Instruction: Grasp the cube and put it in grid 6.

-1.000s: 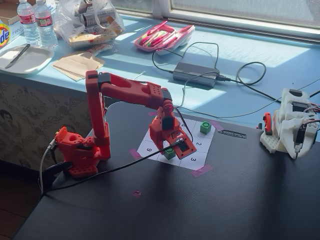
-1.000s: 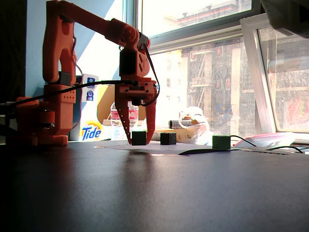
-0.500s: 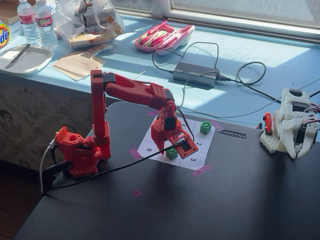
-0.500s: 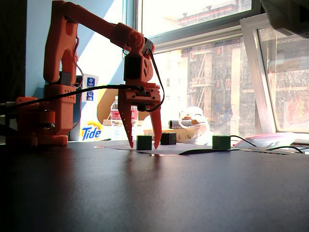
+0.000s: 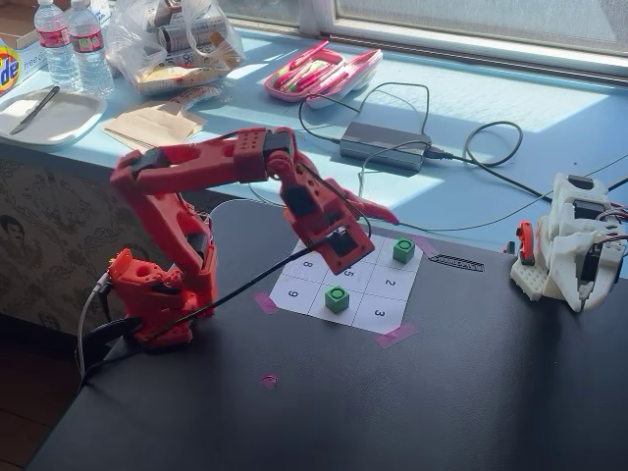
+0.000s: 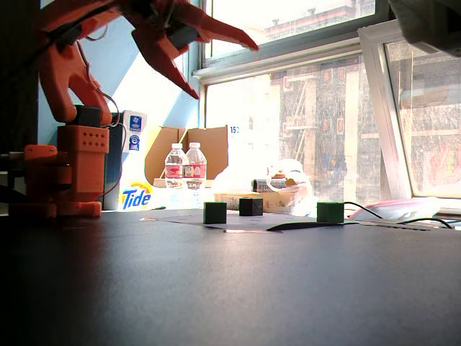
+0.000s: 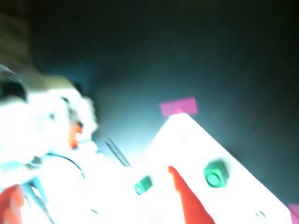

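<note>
Two small green cubes sit on the white numbered sheet (image 5: 294, 280). One green cube (image 5: 337, 298) stands in the front cell between 9 and 3 and covers its digit. The other green cube (image 5: 403, 250) stands at the sheet's far corner. Both show in the low fixed view (image 6: 215, 212) (image 6: 330, 211), with a dark cube (image 6: 251, 207) between them. My red gripper (image 5: 371, 235) hangs open and empty above the sheet's far side, well above the cubes (image 6: 225, 72). The wrist view is blurred and overexposed. It shows both red fingers (image 7: 187, 200) and both green cubes (image 7: 216, 173) (image 7: 143, 185).
A white second arm (image 5: 569, 245) stands at the table's right edge. A power adapter (image 5: 383, 145) with cables, water bottles (image 5: 69, 44), a pink case (image 5: 319, 74) and bags lie on the blue ledge behind. Pink tape (image 5: 395, 336) holds the sheet's corners.
</note>
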Motion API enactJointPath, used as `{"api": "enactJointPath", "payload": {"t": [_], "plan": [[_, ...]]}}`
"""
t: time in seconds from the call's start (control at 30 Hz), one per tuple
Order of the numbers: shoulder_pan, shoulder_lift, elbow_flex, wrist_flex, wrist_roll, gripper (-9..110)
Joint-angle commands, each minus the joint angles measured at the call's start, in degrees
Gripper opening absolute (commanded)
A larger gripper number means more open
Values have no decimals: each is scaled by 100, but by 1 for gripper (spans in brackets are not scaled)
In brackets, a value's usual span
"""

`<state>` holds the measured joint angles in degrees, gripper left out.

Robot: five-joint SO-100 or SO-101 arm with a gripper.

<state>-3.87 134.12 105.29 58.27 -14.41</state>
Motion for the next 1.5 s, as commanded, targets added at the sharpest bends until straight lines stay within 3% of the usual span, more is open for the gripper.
{"api": "enactJointPath", "payload": {"t": [0.0,0.17,0.3,0.5,0.53,0.67,1.47], "plan": [[1055,1547,1187,-949,149,49],[1239,3524,4025,-1090,220,49],[1151,5432,5546,-26,167,49],[1266,5502,6144,686,114,45],[1266,5502,6231,756,26,41],[1160,5502,6618,765,-413,0],[1081,5502,6706,703,-554,0]]}}
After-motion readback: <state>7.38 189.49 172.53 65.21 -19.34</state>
